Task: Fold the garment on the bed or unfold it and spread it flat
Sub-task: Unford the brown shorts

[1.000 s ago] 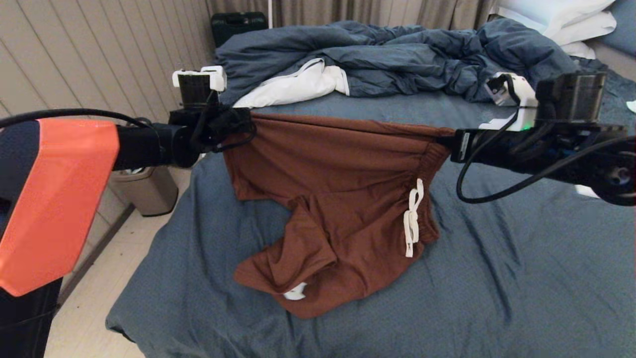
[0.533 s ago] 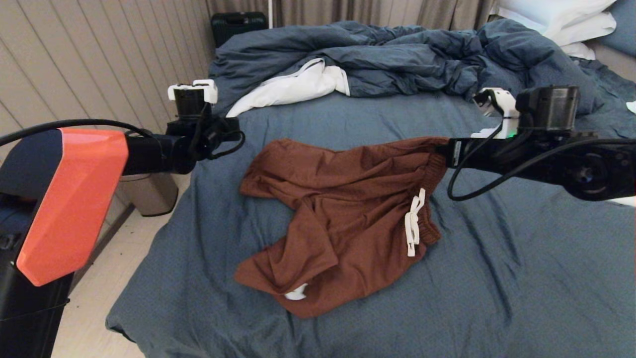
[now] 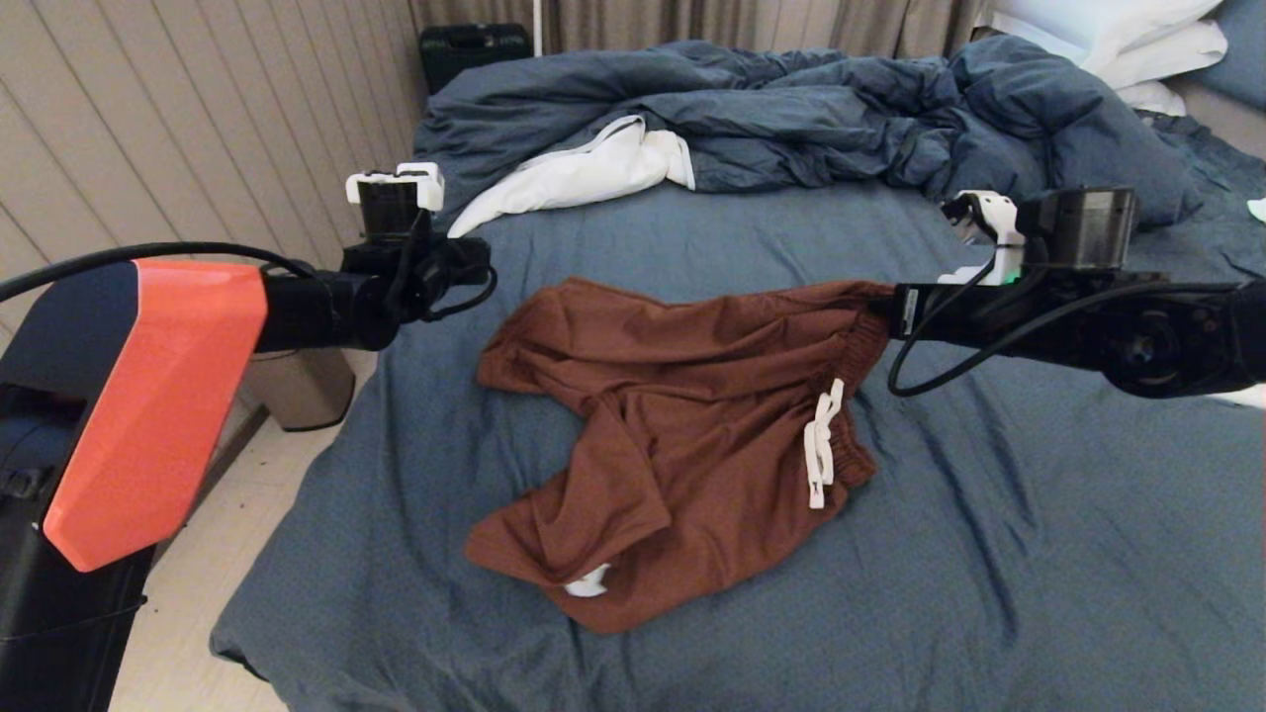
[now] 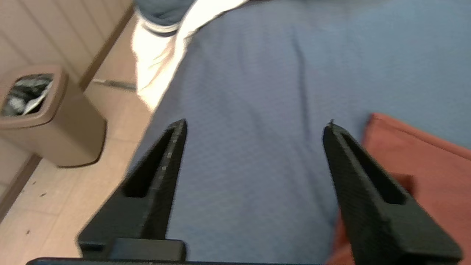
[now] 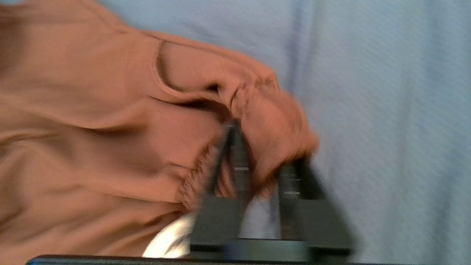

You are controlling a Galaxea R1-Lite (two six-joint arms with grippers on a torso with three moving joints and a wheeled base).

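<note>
The rust-brown shorts [image 3: 682, 415] lie rumpled on the bed's slate-blue sheet [image 3: 989, 554], with the white drawstring [image 3: 819, 445] on top and a white logo [image 3: 588, 583] at the near leg. My right gripper [image 3: 880, 307] is opening on the gathered waistband corner and is letting it go just above the sheet. In the right wrist view the gripper [image 5: 265, 147] has bunched brown knit [image 5: 92, 110] between its fingers. My left gripper [image 3: 475, 262] hovers open left of the far leg hem. Its wrist view shows the gripper [image 4: 257, 123] over bare sheet, the shorts [image 4: 415, 158] beside one finger.
A rumpled dark blue duvet [image 3: 791, 119] with white lining fills the far side of the bed, with white pillows [image 3: 1137, 40] at the far right. On the floor to the left, past the bed's edge, stands a brown waste bin [image 3: 292, 386] [image 4: 44, 114]. A black case [image 3: 473, 49] stands by the wall.
A second ago both grippers held the shorts stretched up between them. The left gripper let go and its side dropped onto the sheet. The right gripper has lowered with the waistband.
</note>
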